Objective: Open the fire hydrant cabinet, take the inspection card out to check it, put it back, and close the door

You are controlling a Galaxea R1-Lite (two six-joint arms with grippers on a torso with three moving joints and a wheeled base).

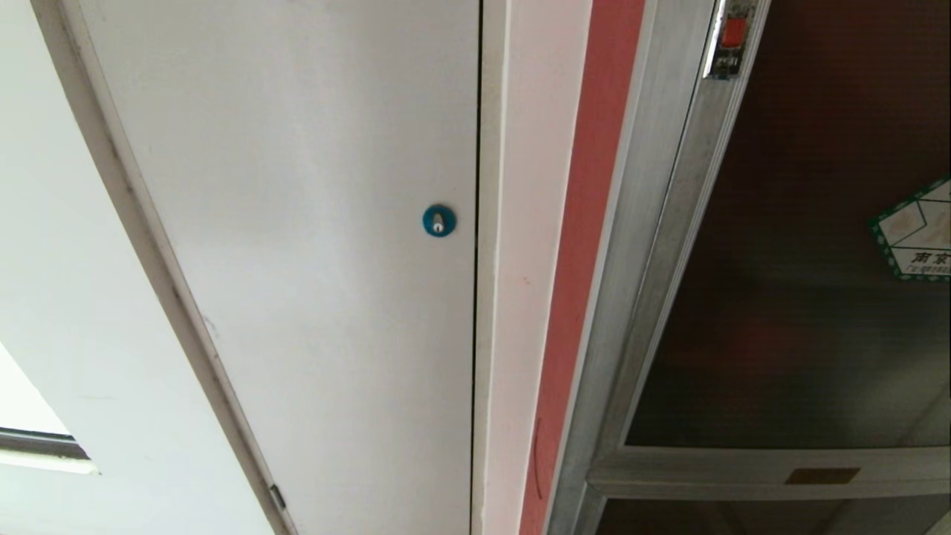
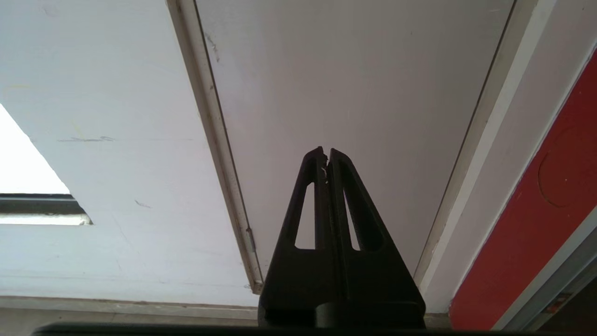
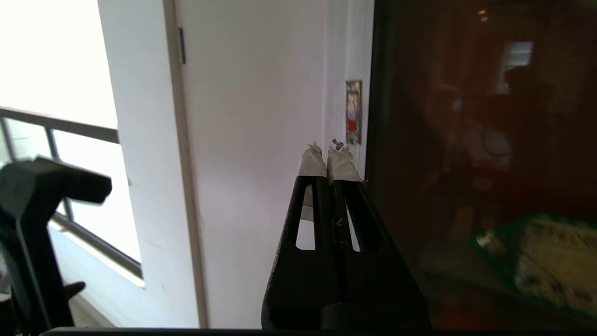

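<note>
Up near the door [image 3: 485,140], right pincer [image 3: 330,156] raised (fingers pressed together)

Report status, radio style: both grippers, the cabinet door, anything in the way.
Left gripper shut, empty, facing white door. Right gripper shut, empty, near the dark glass door. Door looks shut, red latch untouched. No obstruction seen.

Only the hexagonal green-edged sticker [image 1: 917,230] on the door [image 1: 802,282] carries readable writing: two large Chinese characters, 南京. The finer print beneath them is too small to make out. No pincer shows beside it.
</note>
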